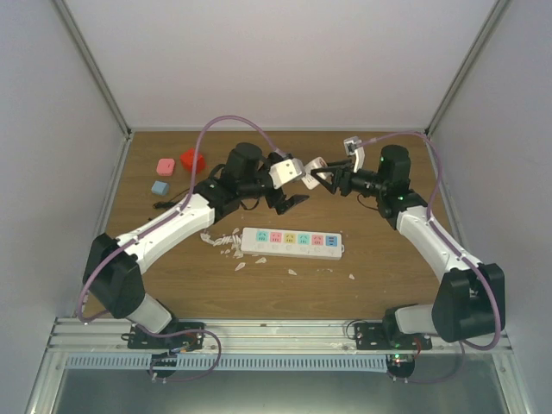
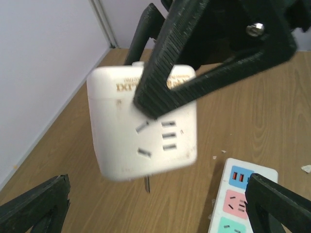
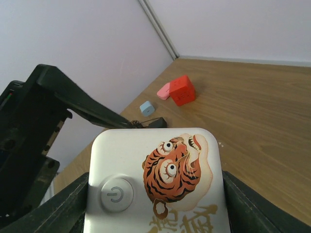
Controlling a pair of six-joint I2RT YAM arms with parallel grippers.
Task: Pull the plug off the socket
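**Plug**: white cube, lifted clear above the table, clenched by my right pincer.

**Strip**: lying flat mid-table, well below the plug. No plug shows in it, and nothing is holding it.

**Left pincer**: spread wide, grasping nothing, facing the plug's outlet side.

**Status**: the pull looks done. Next, the plug is to pass to the left pincer.

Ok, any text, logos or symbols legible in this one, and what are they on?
Power sign: on the round button of the white plug, beside a tiger picture.
Gold characters under the tiger: cut off by the frame, unreadable.
Gold print on the plug's outlet face, left wrist view: blurred, partly covered, unreadable.
Socket: no text legible.
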